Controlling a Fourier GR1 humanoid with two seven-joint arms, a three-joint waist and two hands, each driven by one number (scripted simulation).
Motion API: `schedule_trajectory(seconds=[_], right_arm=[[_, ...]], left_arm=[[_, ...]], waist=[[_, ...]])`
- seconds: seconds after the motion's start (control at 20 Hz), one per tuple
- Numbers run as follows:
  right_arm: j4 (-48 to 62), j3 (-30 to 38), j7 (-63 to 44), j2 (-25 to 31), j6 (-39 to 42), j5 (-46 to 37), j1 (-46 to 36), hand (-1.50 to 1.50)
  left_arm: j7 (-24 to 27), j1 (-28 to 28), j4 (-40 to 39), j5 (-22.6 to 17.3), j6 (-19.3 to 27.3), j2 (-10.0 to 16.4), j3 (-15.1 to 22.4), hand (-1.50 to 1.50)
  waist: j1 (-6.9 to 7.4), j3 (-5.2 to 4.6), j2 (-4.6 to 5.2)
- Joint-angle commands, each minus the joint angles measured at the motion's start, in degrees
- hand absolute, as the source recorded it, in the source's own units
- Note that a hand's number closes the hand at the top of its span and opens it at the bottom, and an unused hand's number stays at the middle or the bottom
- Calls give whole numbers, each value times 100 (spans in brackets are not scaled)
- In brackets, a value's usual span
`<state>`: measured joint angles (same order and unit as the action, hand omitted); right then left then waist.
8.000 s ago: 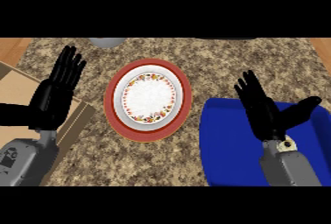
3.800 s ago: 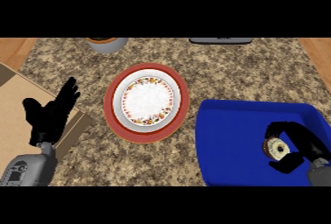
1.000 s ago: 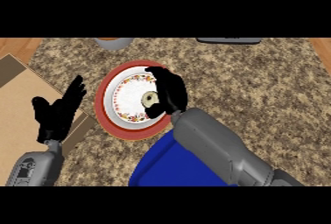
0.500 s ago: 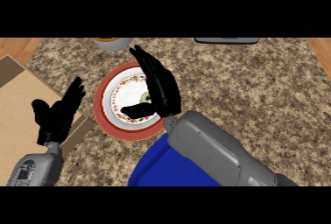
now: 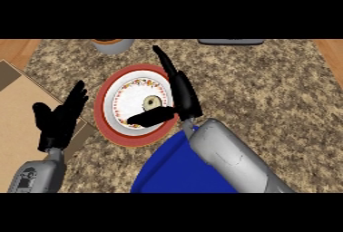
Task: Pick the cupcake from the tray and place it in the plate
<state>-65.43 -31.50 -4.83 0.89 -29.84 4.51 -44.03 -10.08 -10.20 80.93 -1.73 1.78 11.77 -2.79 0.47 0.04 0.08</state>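
Note:
The cupcake [image 5: 150, 100] lies on the white, flower-rimmed plate [image 5: 129, 93], which has a red border. My right hand [image 5: 182, 93] is over the plate's right side, open, with fingers straight toward the far edge and the thumb below the cupcake. The fingers are apart from the cupcake. The blue tray [image 5: 175, 168] is at the lower middle, partly hidden by my right forearm. My left hand [image 5: 59, 118] rests open at the left, fingers up.
A brown-and-grey bowl [image 5: 112, 45] stands at the counter's far edge, and a dark object [image 5: 229, 41] lies at the far right of centre. A wooden board [image 5: 23, 113] lies at the left under my left hand.
One second ago my right hand was curled round the cupcake over the plate. Its fingers have straightened, and the cupcake now lies free on the plate. The left hand has not moved.

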Motion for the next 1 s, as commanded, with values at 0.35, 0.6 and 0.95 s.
schedule_trajectory(seconds=[0.35, 0.6, 0.95], right_arm=[[323, 905, 1351, 191, 1167, -158, 848, -150], [676, 1534, 1483, 235, 1533, -279, 596, -150], [739, 1739, 1531, 353, 1742, -696, 882, -150]], left_arm=[[-80, 193, 297, -2, -190, -39, -45, 0], [114, -153, -361, 73, -130, -98, -223, 0], [38, -532, -568, 126, -219, 6, -340, 0]], waist=[[-23, -2, -10], [-31, -4, 1], [-50, -4, -1]])
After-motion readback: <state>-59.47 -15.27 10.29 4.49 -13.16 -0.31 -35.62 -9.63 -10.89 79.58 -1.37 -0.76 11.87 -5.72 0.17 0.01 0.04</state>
